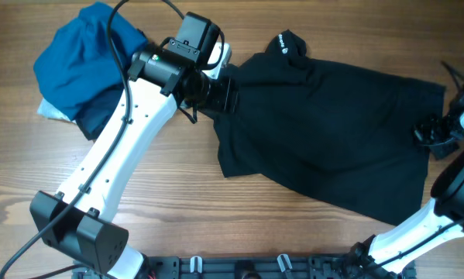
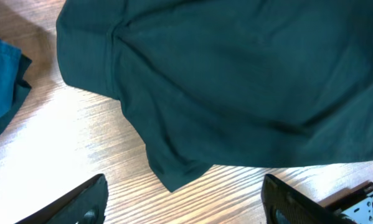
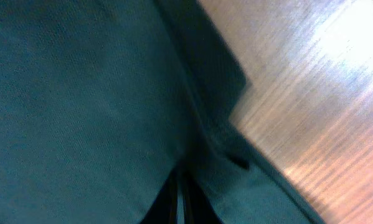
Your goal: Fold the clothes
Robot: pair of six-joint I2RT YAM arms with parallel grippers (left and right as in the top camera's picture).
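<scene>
The black shirt (image 1: 332, 132) lies spread over the middle and right of the table, with its white logo (image 1: 284, 43) at the top edge. My left gripper (image 1: 225, 91) is at the shirt's left edge. In the left wrist view its jaws (image 2: 185, 190) are open and empty over bare wood, and a corner of the shirt (image 2: 236, 81) lies just ahead of them. My right gripper (image 1: 431, 132) is at the shirt's right edge. In the right wrist view its fingers (image 3: 180, 190) are pressed together on a fold of the shirt fabric (image 3: 80, 93).
A bright-blue and navy bundle of garments (image 1: 84, 62) lies at the back left, beside my left arm; its edge shows in the left wrist view (image 2: 2, 81). Bare wooden table (image 1: 216, 209) shows in front of the shirt.
</scene>
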